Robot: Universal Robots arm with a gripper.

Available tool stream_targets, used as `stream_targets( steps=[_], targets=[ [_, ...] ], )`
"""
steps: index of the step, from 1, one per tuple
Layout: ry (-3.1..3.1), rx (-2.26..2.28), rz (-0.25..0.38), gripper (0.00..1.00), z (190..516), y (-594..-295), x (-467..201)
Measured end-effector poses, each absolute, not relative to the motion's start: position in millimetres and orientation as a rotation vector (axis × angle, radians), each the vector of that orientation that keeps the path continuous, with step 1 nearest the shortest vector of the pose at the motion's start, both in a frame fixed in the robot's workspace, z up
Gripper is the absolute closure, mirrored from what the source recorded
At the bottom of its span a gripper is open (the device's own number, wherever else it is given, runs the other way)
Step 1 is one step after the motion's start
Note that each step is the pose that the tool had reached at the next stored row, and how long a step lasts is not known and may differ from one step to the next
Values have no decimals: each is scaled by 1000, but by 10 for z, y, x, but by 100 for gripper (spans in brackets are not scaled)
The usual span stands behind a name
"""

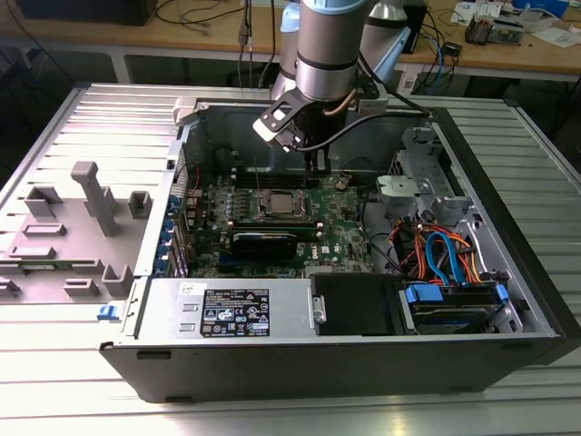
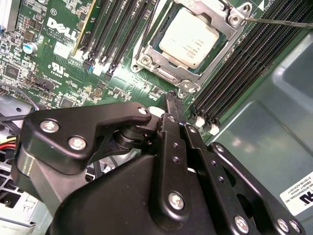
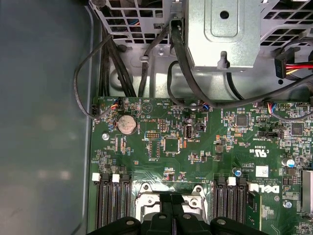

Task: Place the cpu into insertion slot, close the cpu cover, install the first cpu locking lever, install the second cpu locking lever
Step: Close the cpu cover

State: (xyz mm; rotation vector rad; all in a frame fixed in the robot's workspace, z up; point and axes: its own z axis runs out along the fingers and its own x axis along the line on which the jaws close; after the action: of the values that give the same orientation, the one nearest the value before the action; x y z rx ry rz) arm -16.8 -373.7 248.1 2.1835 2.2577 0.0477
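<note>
Claw: the gripper has its two black fingers pressed together with nothing between them, tips low over the motherboard.
Cpu: the cpu lies flat in the insertion slot, just ahead of the fingertips and apart from them.
Cover: the cpu cover looks folded down around the chip, its nearest corner just beside the tips.
Lever: a thin locking lever runs off the socket's far side, well beyond the claw (latched or not, I cannot tell).
Step in hand: probably working a lever, judging by the seated chip and lowered cover.
Doing it well: use the joined tips as one blunt pusher, bear only on the springy wire, press steadily so it cannot slip off, and stay clear of the memory slots flanking the socket.
Arm pose: in the exterior view the arm drops near-vertical into the open computer case, wrist pointing straight down.
</note>
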Motion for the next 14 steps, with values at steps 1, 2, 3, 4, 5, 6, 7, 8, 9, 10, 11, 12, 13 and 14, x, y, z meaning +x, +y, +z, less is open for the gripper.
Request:
stream_targets(
  steps=[1, 2, 3, 4, 5, 6, 7, 8, 9, 10, 11, 12, 13, 14],
  targets=[
    [2258, 2183, 48, 89, 2480, -3737, -169],
    [2258, 2184, 48, 89, 2479, -3737, -172],
    [2258, 2184, 48, 89, 2478, -3737, -186],
    [2258, 2184, 48, 89, 2476, -3738, -194],
    [2258, 2184, 48, 89, 2475, -3738, -198],
    [2258, 2183, 48, 89, 2473, -3738, -201],
    [2258, 2184, 47, 89, 2471, -3737, -202],
    [2259, 2184, 46, 89, 2469, -3738, -204],
    [2259, 2185, 45, 89, 2464, -3740, -213],
    [2260, 2186, 43, 89, 2460, -3743, -222],
    [2261, 2186, 42, 89, 2457, -3745, -228],
    [2262, 2187, 40, 89, 2452, -3746, -240],
    [2263, 2189, 38, 89, 2447, -3747, -250],
    [2263, 2189, 37, 89, 2441, -3747, -261]
  ],
)
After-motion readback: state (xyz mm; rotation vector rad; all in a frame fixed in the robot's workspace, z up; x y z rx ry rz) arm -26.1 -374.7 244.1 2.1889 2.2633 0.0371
